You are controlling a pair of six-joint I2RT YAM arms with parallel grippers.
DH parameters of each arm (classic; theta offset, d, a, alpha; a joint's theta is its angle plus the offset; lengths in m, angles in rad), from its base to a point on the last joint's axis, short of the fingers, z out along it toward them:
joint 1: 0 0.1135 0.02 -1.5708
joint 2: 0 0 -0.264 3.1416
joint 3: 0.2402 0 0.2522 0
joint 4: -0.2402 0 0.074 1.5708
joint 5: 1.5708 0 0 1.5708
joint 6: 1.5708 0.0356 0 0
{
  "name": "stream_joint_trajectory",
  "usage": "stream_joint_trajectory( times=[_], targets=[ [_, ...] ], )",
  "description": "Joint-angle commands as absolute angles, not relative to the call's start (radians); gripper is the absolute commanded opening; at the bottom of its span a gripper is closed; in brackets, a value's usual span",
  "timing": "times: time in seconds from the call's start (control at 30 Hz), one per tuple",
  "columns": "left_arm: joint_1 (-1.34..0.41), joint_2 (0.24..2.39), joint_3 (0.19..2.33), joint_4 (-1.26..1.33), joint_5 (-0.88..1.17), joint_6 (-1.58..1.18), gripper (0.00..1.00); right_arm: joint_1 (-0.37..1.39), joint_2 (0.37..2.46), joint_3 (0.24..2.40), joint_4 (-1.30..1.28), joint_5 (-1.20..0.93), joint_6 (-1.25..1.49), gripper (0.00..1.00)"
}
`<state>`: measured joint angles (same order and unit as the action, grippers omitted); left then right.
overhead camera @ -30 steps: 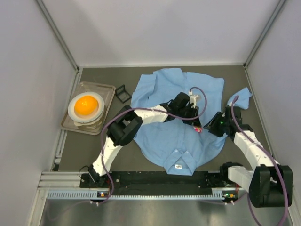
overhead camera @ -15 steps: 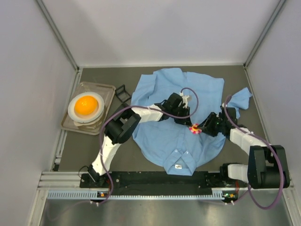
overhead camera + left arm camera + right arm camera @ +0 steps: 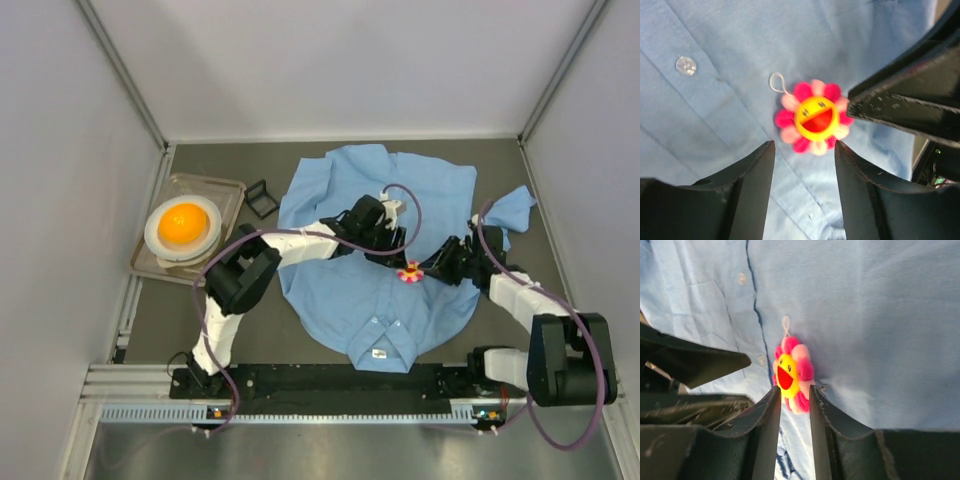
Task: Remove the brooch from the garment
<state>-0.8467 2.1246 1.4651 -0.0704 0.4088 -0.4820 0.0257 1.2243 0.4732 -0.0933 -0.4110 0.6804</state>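
Centrally, two arms converge mid-frame over one light blue shirt [image 3: 340,190] bearing one pink flower brooch [image 3: 814,118]: left gripper [image 3: 805,150] spread just short of it, right gripper [image 3: 791,395] narrowly flanking its petals, grip unclear.

I see left arm [image 3: 300,240] and right arm [image 3: 515,293] stretched inward, tips nearly meeting. Left gripper [image 3: 804,145] jaws apart. Right gripper [image 3: 794,390] narrow, grip unclear.

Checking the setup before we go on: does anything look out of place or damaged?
Nothing spilled or broken. The shirt lies rumpled, collar toward the arms, with one sleeve bunched at the right edge. The flower pin on it looks whole.
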Motion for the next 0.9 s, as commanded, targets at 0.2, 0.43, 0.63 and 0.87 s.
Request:
stream_joint_trajectory(
  times=[0.2, 0.43, 0.63, 0.87],
  targets=[
    [-0.992, 1.894, 1.293, 0.066, 0.143, -0.235, 0.67, 0.034, 1.164, 0.48, -0.078, -0.44, 0.813, 0.28],
    [-1.052, 1.995, 1.341, 0.098, 0.026, -0.143, 0.58, 0.034, 1.173, 0.494, -0.055, -0.443, 0.856, 0.28],
    [-1.063, 2.08, 1.43, 0.066, -0.063, -0.106, 0.63, 0.034, 1.143, 0.502, -0.092, -0.402, 0.848, 0.29],
    [-1.106, 2.105, 1.416, 0.09, -0.084, 0.024, 0.67, 0.005, 1.105, 0.5, -0.167, -0.365, 0.796, 0.31]
  ],
)
